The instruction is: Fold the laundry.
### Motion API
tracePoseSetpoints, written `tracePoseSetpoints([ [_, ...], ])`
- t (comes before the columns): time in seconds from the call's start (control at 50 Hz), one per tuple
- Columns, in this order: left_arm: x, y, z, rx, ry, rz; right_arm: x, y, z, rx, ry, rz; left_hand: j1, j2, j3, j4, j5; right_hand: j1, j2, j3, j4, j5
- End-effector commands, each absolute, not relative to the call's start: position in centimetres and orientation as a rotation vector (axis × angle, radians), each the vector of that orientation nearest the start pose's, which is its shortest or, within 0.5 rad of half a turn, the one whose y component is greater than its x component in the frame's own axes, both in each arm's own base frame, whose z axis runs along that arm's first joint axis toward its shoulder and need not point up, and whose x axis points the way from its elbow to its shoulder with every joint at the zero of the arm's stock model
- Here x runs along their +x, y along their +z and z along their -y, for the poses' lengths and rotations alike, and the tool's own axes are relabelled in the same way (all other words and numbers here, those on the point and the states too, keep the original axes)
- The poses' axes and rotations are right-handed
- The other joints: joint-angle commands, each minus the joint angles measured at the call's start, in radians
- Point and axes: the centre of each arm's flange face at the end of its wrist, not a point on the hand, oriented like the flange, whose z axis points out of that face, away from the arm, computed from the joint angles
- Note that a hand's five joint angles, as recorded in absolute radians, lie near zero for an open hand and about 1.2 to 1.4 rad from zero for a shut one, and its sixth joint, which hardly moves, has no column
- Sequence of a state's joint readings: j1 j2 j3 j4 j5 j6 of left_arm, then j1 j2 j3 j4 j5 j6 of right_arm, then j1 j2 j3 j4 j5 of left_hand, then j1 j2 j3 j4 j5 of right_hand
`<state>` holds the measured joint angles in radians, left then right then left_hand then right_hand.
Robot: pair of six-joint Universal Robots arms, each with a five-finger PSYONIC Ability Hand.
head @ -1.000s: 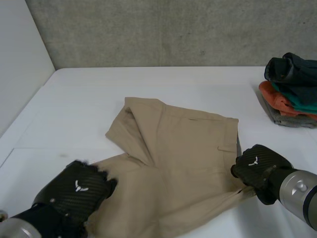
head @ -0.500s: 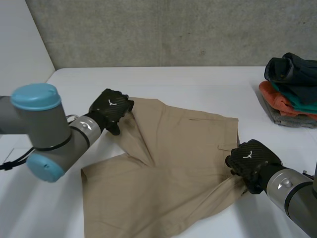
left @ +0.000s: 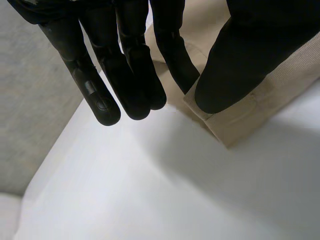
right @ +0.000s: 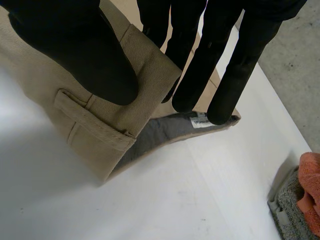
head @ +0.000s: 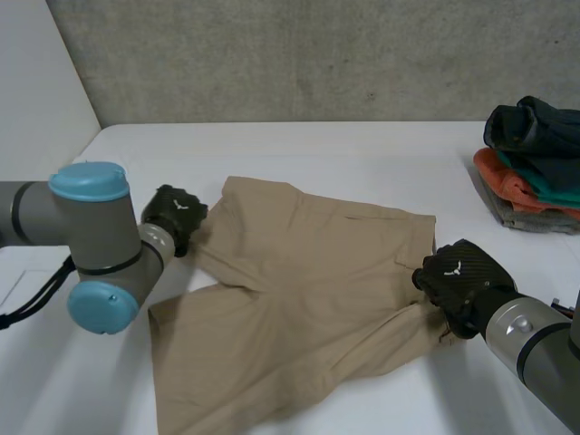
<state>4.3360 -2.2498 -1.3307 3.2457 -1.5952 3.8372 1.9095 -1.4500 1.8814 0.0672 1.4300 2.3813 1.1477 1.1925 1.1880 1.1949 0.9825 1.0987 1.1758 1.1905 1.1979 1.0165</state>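
Shorts [head: 308,272] corners between fingers [left: 172,60] and thumbs [right: 85,55]

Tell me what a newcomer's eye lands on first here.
The tan shorts spread flat across the middle of the white table stand out first. A black hand grips them at each side: the left hand pinches a corner at the far left, and the right hand pinches the waistband edge by a belt loop. A stack of folded clothes in dark, teal, orange and grey sits at the table's far right.
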Motion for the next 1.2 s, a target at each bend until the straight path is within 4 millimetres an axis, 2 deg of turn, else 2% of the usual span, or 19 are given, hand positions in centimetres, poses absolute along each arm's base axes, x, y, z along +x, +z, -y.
tracePoseSetpoints([
  [0.02, -26.0, 14.5, 31.9, 1.166, -1.644, -2.082, 22.5, 18.6, 19.8, -1.556, -1.656, -2.299, 0.249, 0.204, 0.208, 0.201, 0.239, 0.298, 0.22, 0.206, 0.198, 0.205],
  [0.14, -25.9, 14.0, 31.1, 1.188, -1.638, -2.101, 22.6, 18.7, 20.0, -1.513, -1.667, -2.3, 0.249, 0.204, 0.208, 0.201, 0.239, 0.298, 0.22, 0.206, 0.198, 0.205],
  [0.16, -26.0, 14.0, 31.0, 1.189, -1.64, -2.099, 22.7, 18.8, 20.1, -1.482, -1.675, -2.301, -0.184, -0.229, -0.224, -0.231, -0.193, 0.298, 0.22, 0.206, 0.198, 0.205],
  [0.2, -26.0, 14.2, 30.9, 1.19, -1.641, -2.093, 22.8, 18.9, 20.3, -1.446, -1.68, -2.302, -0.732, -0.777, -0.772, -0.779, -0.741, 0.298, 0.22, 0.206, 0.198, 0.205],
  [0.22, -26.1, 14.4, 30.8, 1.189, -1.649, -2.087, 22.9, 19.0, 20.6, -1.412, -1.68, -2.305, -0.819, -0.864, -0.859, -0.866, -0.828, 0.298, 0.22, 0.206, 0.198, 0.205],
  [0.32, -25.8, 18.1, 30.0, 1.128, -1.741, -2.042, 23.2, 19.1, 21.6, -1.306, -1.673, -2.322, -0.823, -0.867, -0.863, -0.87, -0.832, 0.298, 0.22, 0.206, 0.198, 0.205],
  [0.38, -25.2, 19.7, 29.1, 1.091, -1.773, -2.04, 23.4, 19.0, 22.6, -1.252, -1.672, -2.333, -0.814, -0.859, -0.854, -0.861, -0.823, 0.298, 0.22, 0.206, 0.198, 0.205],
  [0.4, -24.8, 20.9, 27.9, 1.063, -1.812, -2.047, 23.4, 18.9, 22.9, -1.242, -1.668, -2.337, -0.811, -0.856, -0.851, -0.858, -0.82, 0.298, 0.22, 0.206, 0.198, 0.205],
  [0.46, -24.5, 22.0, 26.3, 1.029, -1.852, -2.077, 23.6, 18.5, 23.8, -1.222, -1.65, -2.357, -0.788, -0.832, -0.828, -0.835, -0.797, 0.298, 0.22, 0.206, 0.198, 0.205],
  [0.56, -23.1, 23.0, 20.7, 0.959, -1.836, -2.299, 23.8, 18.0, 24.2, -1.217, -1.632, -2.363, -0.694, -0.738, -0.734, -0.741, -0.703, 0.298, 0.22, 0.206, 0.198, 0.205],
  [0.62, -22.4, 22.3, 17.7, 0.957, -1.724, -2.462, 23.8, 17.9, 24.2, -1.214, -1.635, -2.363, -0.696, -0.741, -0.737, -0.744, -0.706, 0.298, 0.22, 0.206, 0.198, 0.205],
  [0.7, -21.7, 20.3, 15.1, 0.948, -1.532, -2.639, 23.7, 17.8, 24.0, -1.214, -1.627, -2.365, -0.708, -0.753, -0.748, -0.755, -0.717, 0.298, 0.22, 0.206, 0.198, 0.205],
  [0.78, -21.2, 18.6, 13.4, 0.964, -1.408, -2.726, 23.7, 17.8, 24.2, -1.209, -1.641, -2.362, -0.714, -0.759, -0.754, -0.761, -0.723, 0.298, 0.22, 0.206, 0.198, 0.205],
  [0.94, -21.4, 15.6, 13.6, 0.994, -1.234, -2.791, 23.1, 17.4, 24.3, -1.196, -1.625, -2.39, -0.673, -0.718, -0.713, -0.72, -0.682, 0.298, 0.22, 0.206, 0.198, 0.205],
  [1.02, -21.6, 15.0, 13.9, 1.003, -1.214, -2.802, 22.6, 17.7, 24.6, -1.174, -1.638, -2.403, -0.117, -0.162, -0.157, -0.164, -0.126, 0.298, 0.22, 0.206, 0.198, 0.205],
  [1.04, -21.8, 15.2, 14.1, 0.999, -1.249, -2.791, 22.5, 17.7, 24.6, -1.172, -1.639, -2.404, 0.242, 0.198, 0.202, 0.195, 0.233, 0.298, 0.22, 0.206, 0.198, 0.205],
  [1.1, -22.0, 15.9, 14.6, 0.989, -1.329, -2.758, 22.3, 18.3, 24.1, -1.203, -1.648, -2.402, 0.249, 0.204, 0.208, 0.201, 0.239, 0.298, 0.22, 0.206, 0.198, 0.205],
  [1.16, -22.1, 18.0, 14.5, 0.985, -1.467, -2.697, 22.1, 18.8, 23.0, -1.265, -1.623, -2.406, 0.249, 0.204, 0.208, 0.201, 0.239, 0.298, 0.22, 0.206, 0.198, 0.205],
  [1.2, -22.0, 19.0, 13.7, 1.018, -1.5, -2.672, 21.6, 18.8, 21.3, -1.422, -1.519, -2.421, 0.249, 0.204, 0.208, 0.201, 0.239, 0.298, 0.22, 0.206, 0.198, 0.205],
])
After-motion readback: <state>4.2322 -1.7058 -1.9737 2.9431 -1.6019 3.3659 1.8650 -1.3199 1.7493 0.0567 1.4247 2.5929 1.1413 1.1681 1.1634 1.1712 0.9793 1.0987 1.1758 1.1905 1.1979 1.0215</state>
